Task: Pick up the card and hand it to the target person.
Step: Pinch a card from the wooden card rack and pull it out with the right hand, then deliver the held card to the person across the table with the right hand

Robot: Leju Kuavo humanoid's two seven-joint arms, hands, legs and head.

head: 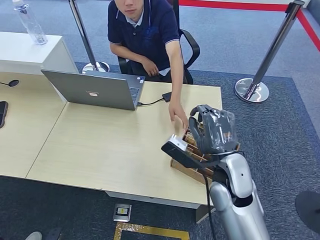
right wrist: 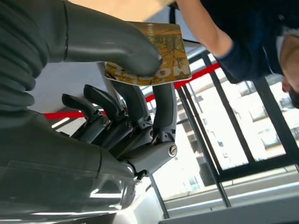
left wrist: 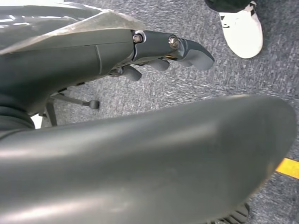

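While pinched between thumb and finger of right robot hand (right wrist: 141, 93), card (right wrist: 166, 56) sits over the table (head: 113, 145) edge at 4 o'clock, just beside the person's hand (head: 178, 114). Thin, stiff, light, likely slick; far edge free for the take. Left robot hand (left wrist: 169, 49) hanging, grasping nothing, fingers apart.
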